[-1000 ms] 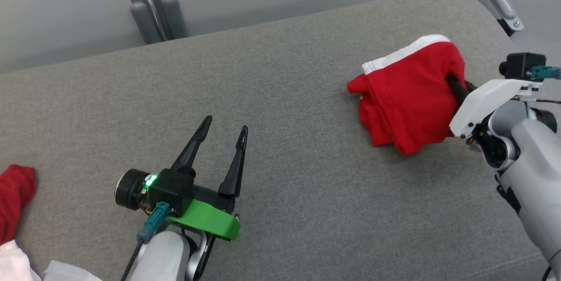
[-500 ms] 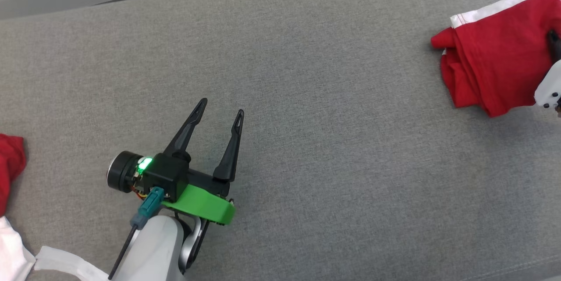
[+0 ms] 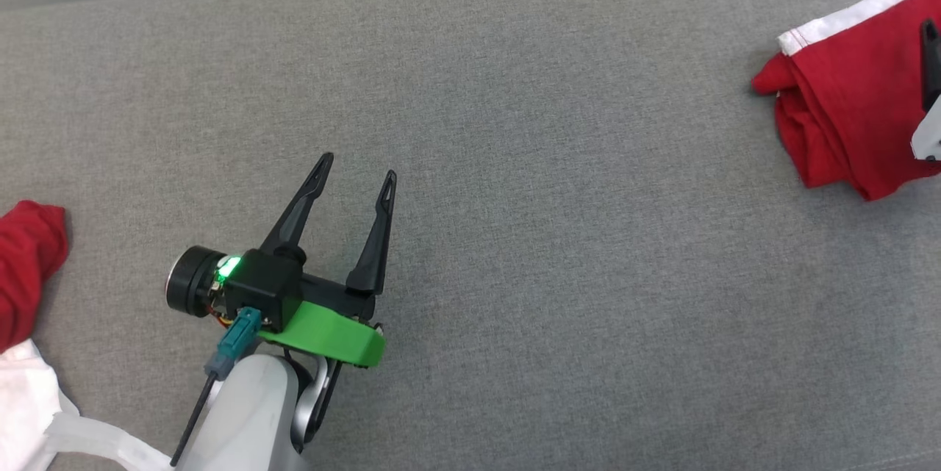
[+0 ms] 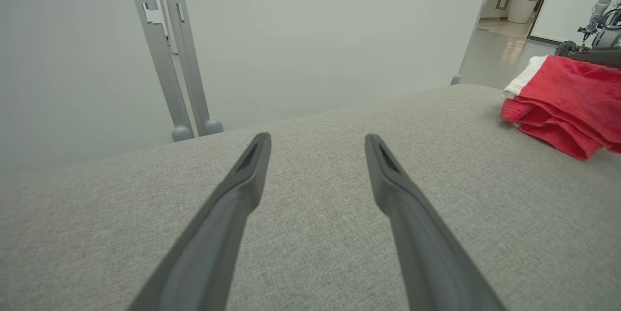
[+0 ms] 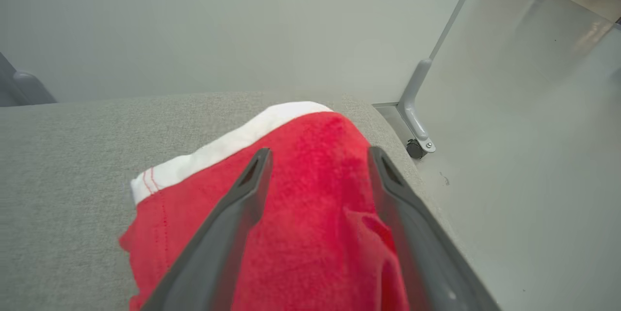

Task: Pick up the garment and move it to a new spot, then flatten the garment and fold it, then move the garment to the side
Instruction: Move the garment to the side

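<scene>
Right wrist view: the folded red garment (image 5: 301, 233) has a white edge. The right gripper (image 5: 318, 153) over it gapes wide. The left gripper (image 3: 356, 167), far from it, gapes too.

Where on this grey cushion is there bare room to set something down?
Bare: the cushion between the left pincer and the folded red garment. Crowded: the right end, right pincer over the garment; the left edge, red cloth and white cloth.

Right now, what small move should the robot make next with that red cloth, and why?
Probably lift the right claw straight up and away. It stands open over the folded red garment, which lies near the right end of the grey cushion, so it seems placed; a sideways pull might drag the folds.
</scene>
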`<state>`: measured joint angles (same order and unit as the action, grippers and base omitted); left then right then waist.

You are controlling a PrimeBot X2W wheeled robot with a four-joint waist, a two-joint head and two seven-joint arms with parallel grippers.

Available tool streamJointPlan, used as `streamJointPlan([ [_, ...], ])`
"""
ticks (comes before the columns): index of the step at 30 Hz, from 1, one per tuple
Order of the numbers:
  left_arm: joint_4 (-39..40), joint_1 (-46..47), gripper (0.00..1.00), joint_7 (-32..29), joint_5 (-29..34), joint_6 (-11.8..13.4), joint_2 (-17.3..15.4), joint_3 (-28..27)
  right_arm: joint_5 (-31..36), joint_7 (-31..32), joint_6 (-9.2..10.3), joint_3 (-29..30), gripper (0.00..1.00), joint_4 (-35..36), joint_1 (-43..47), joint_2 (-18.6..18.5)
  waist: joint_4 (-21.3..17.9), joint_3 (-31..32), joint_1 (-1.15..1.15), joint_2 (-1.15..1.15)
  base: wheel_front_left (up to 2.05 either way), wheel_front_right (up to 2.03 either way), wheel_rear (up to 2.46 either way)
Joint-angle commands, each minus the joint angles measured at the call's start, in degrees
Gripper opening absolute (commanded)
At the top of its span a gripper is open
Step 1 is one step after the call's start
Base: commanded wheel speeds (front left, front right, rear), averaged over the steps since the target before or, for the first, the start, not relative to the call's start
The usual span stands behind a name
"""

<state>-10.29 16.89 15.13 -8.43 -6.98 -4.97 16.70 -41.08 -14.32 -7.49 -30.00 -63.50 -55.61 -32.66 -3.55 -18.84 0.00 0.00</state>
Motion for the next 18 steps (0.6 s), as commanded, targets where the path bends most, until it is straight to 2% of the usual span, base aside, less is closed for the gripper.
streamJointPlan([
  [1,0.2,-0.7,1.0,0.0,-0.5,0.2,-0.1,-0.4,0.7,-0.5,-0.01,-0.4,1.0,0.8,-0.9,-0.5,-0.2,0.9,0.0,0.0,0.0,0.0,0.0],
  [8,0.9,-2.0,1.0,0.0,-0.8,0.5,0.3,-1.3,1.5,-0.9,-0.01,-0.6,1.0,6.8,-0.3,-2.1,-0.1,3.3,0.0,0.0,0.0,0.0,0.0],
  [18,1.1,-5.7,1.0,0.0,-1.3,0.9,0.9,-2.8,2.6,-0.9,-0.01,3.3,1.0,20.4,8.0,-3.6,2.4,10.0,0.0,0.0,0.0,0.0,0.0],
])
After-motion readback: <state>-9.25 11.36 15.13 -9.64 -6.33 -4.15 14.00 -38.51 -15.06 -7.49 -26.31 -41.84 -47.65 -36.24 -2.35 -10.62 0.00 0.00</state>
